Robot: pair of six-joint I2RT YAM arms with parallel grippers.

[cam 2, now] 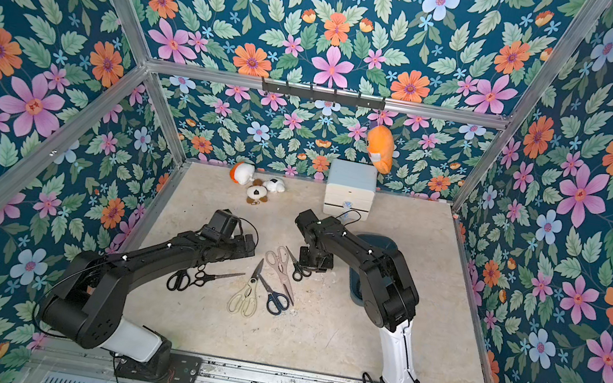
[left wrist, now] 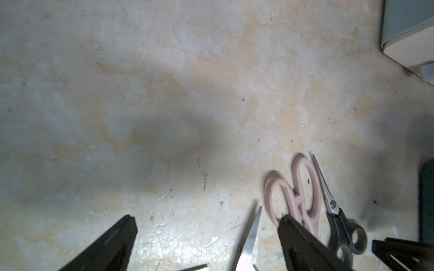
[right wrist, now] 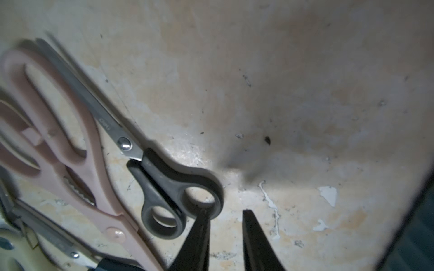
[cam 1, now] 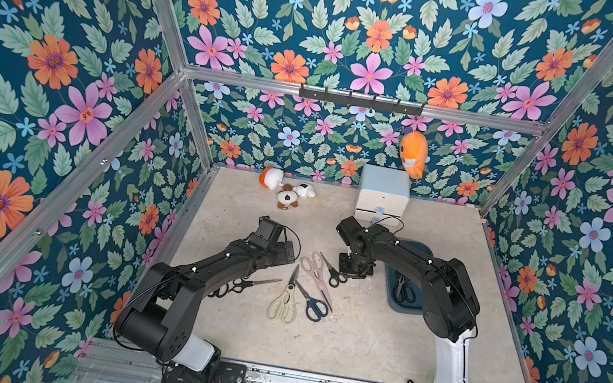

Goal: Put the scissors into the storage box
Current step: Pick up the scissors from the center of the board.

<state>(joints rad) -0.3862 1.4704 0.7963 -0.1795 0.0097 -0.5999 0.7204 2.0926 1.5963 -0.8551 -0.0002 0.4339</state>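
Several scissors lie on the table between my arms. In both top views a small black-handled pair [cam 1: 333,273] lies beside a pinkish pair [cam 1: 315,268]. A cream kitchen pair [cam 1: 284,302] and a dark-blue pair [cam 1: 313,303] sit nearer the front. Black pairs [cam 2: 193,277] lie partly under my left arm. The teal storage box [cam 1: 405,308] is half hidden by my right arm, with black scissors [cam 1: 404,291] inside. My right gripper [right wrist: 225,212] is narrowly open and empty, one fingertip [right wrist: 204,218] at the small black pair's [right wrist: 164,178] handle ring. My left gripper [left wrist: 207,220] is wide open close to the scissors.
A white two-drawer cabinet [cam 1: 383,195] stands at the back, just behind my right wrist. Small plush toys [cam 1: 288,191] lie at the back left, and an orange plush [cam 1: 413,153] hangs on the back wall. Floral walls and metal posts enclose the table.
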